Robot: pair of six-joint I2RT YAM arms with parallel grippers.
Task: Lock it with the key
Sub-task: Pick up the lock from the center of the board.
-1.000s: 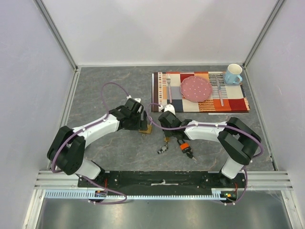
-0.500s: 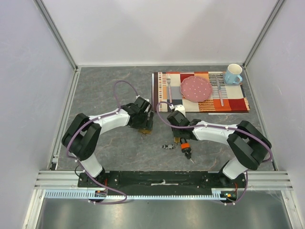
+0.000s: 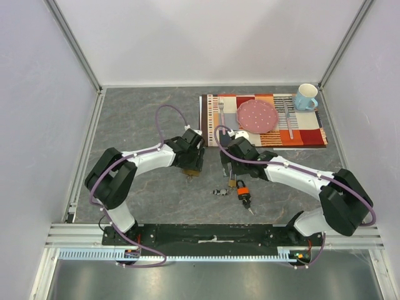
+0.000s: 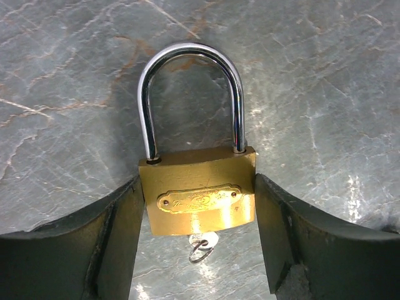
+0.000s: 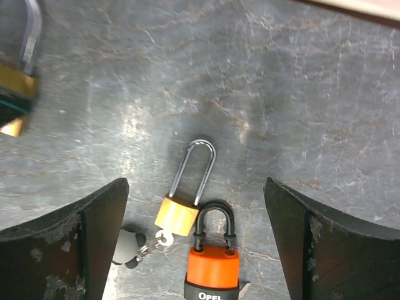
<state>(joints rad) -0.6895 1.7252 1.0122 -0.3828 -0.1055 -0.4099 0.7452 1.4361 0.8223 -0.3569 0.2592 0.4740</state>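
A brass padlock (image 4: 199,200) with a steel shackle lies flat on the grey table, a key (image 4: 203,244) with a small ring in its underside. My left gripper (image 4: 199,209) is shut on the lock's body, one finger (image 4: 122,237) against each side. From above, the same padlock (image 3: 193,169) shows under my left gripper (image 3: 191,164). My right gripper (image 5: 197,187) hangs wide open above a small long-shackled brass padlock (image 5: 178,215) and an orange padlock (image 5: 211,265), touching neither. A dark key fob (image 5: 127,247) hangs from the small lock.
A striped placemat (image 3: 312,134) lies at the back right with a pink plate (image 3: 257,116), fork (image 3: 222,112), knife (image 3: 288,119) and a blue mug (image 3: 305,97). White walls enclose the table on three sides.
The right gripper has opened wide and pulled back from the small locks. The left jaws have narrowed onto the brass padlock, and the left arm has shifted slightly right.
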